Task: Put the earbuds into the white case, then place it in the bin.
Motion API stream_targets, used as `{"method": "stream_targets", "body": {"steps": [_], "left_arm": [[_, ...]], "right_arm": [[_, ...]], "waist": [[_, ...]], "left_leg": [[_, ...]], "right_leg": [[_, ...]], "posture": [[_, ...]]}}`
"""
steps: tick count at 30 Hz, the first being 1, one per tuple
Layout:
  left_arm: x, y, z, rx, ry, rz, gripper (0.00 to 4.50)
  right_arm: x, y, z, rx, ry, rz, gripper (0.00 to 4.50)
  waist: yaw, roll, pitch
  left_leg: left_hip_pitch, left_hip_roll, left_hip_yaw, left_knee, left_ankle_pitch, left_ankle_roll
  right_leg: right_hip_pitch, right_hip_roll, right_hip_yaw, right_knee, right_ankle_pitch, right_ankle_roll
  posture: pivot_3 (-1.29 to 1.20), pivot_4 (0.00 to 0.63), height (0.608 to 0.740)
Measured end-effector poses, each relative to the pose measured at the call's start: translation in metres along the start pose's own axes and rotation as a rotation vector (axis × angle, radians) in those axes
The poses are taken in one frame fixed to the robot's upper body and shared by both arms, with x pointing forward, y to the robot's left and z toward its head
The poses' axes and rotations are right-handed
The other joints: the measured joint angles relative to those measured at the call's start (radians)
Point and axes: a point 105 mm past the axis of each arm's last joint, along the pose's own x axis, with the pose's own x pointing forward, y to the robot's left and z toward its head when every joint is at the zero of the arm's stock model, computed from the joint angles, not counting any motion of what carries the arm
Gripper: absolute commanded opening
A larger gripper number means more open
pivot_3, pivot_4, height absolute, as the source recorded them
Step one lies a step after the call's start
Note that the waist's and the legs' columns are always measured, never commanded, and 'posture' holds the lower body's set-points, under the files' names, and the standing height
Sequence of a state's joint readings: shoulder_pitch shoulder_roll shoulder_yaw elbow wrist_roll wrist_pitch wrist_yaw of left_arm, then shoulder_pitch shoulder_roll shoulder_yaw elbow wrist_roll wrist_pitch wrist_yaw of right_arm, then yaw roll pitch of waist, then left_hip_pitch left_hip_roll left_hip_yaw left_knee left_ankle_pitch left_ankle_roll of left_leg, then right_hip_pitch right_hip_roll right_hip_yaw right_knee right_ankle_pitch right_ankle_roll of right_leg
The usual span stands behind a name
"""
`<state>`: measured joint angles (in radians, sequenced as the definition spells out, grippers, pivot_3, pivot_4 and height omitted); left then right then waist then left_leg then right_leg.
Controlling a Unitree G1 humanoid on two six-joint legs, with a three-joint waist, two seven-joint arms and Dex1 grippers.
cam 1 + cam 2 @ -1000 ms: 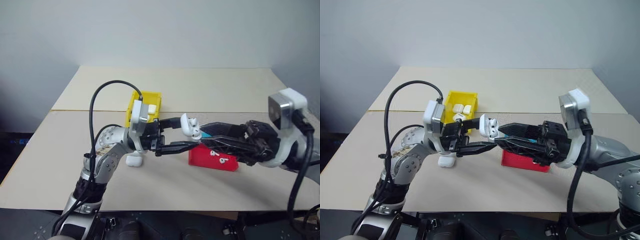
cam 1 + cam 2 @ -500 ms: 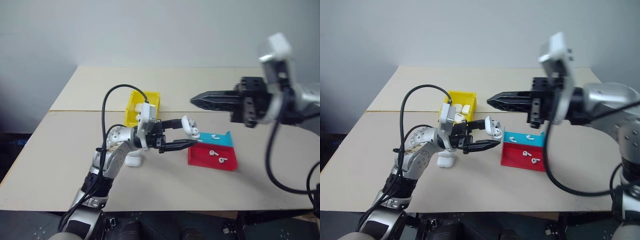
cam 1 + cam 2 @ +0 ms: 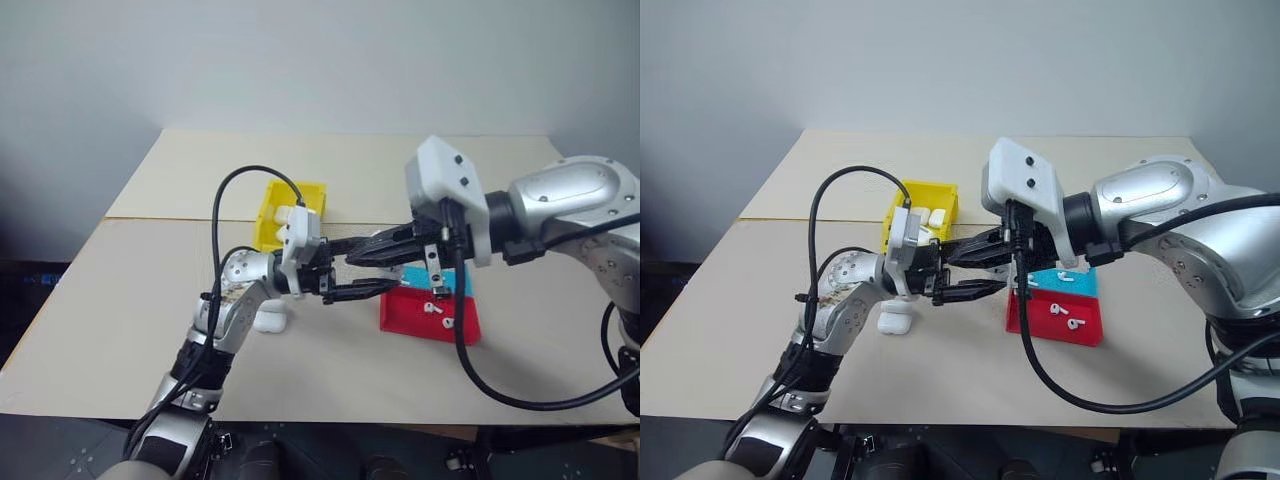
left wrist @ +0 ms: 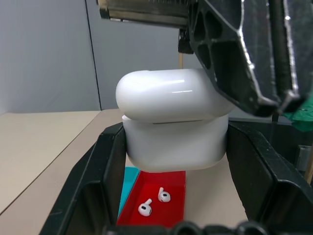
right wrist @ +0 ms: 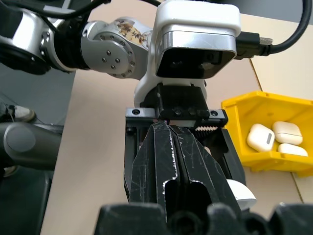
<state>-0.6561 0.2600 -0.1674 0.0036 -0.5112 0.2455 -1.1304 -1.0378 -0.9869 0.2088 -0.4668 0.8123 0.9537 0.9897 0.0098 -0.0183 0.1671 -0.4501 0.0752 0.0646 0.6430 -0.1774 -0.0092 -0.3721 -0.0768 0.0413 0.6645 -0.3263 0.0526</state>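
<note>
My left gripper [image 4: 176, 134] is shut on the white case [image 4: 173, 115], held level above the table with its lid down. My right gripper [image 5: 168, 131] is shut, and its closed fingers [image 4: 244, 49] lie against the top of the lid from the right. In the eye views the right gripper [image 3: 954, 255] sits between the left fingers [image 3: 975, 290] and hides the case. Two earbuds [image 4: 164, 196] lie in the red tray [image 3: 400, 318], and two more earbuds lie in the teal tray [image 3: 1087, 287]. The yellow bin [image 3: 898, 205] stands behind the left hand.
Several white cases [image 5: 266, 137] lie inside the bin. One more white case [image 3: 268, 320] rests on the table under the left forearm. The red and teal trays sit just right of both grippers. The table's front edge is close below.
My right gripper swung up and away from the case, then came back down and left onto its top and shut. The case's lid, open before, is now down. The left hand barely moved.
</note>
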Motion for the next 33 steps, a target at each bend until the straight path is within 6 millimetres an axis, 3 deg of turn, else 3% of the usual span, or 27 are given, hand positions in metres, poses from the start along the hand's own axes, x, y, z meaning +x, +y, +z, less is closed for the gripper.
{"method": "stream_targets", "body": {"steps": [10, 15, 19, 24, 32, 33], "left_arm": [[-0.005, -0.004, 0.013, 0.054, -0.032, 0.041, 2.77], [-0.010, 0.006, 0.021, 0.087, -0.046, 0.142, 2.77], [-0.030, 0.040, 0.024, 0.205, -0.006, 0.440, 2.77], [-0.075, 0.099, 0.006, 0.262, 0.134, 0.953, 2.77], [-0.094, 0.142, -0.029, 0.256, 0.341, 1.208, 2.77], [-0.096, 0.144, -0.035, 0.248, 0.366, 1.222, 3.49]], "right_arm": [[-0.026, -0.009, -0.006, 0.084, -0.042, -0.069, 0.06], [-0.047, -0.018, 0.010, 0.157, -0.247, -0.171, 0.06], [-0.059, -0.017, -0.015, 0.239, -0.277, -0.309, 0.06], [-0.039, -0.006, -0.050, 0.338, -0.265, -0.397, 0.06], [-0.028, -0.006, -0.051, 0.342, -0.271, -0.440, 0.06], [-0.028, -0.006, -0.051, 0.342, -0.271, -0.442, 0.00]], "waist": [[0.000, 0.000, 0.000], [0.001, 0.000, 0.000], [0.005, -0.001, -0.001], [0.001, -0.001, -0.001], [0.004, -0.001, -0.001], [0.004, -0.001, -0.001]], "left_leg": [[0.001, 0.000, 0.000, 0.000, 0.000, 0.000], [0.001, 0.000, 0.000, 0.000, 0.000, 0.000], [0.002, 0.000, 0.000, 0.000, 0.000, 0.000], [0.003, -0.001, 0.000, 0.001, 0.000, 0.000], [0.002, -0.002, -0.001, 0.000, 0.000, 0.000], [0.002, -0.002, -0.001, 0.000, 0.000, 0.000]], "right_leg": [[0.000, 0.000, 0.000, 0.000, 0.000, 0.000], [0.001, 0.000, 0.000, 0.001, 0.000, 0.000], [0.003, -0.001, 0.000, 0.000, 0.000, 0.000], [0.003, -0.001, 0.001, 0.001, 0.001, 0.001], [0.003, -0.001, -0.001, 0.000, 0.001, 0.001], [0.003, -0.001, -0.001, 0.000, 0.001, 0.001]], "posture": [[0.00, 0.150, 0.740], [0.00, 0.150, 0.740], [0.00, 0.150, 0.740], [0.00, 0.150, 0.740], [0.00, 0.150, 0.740], [0.00, 0.150, 0.740]]}}
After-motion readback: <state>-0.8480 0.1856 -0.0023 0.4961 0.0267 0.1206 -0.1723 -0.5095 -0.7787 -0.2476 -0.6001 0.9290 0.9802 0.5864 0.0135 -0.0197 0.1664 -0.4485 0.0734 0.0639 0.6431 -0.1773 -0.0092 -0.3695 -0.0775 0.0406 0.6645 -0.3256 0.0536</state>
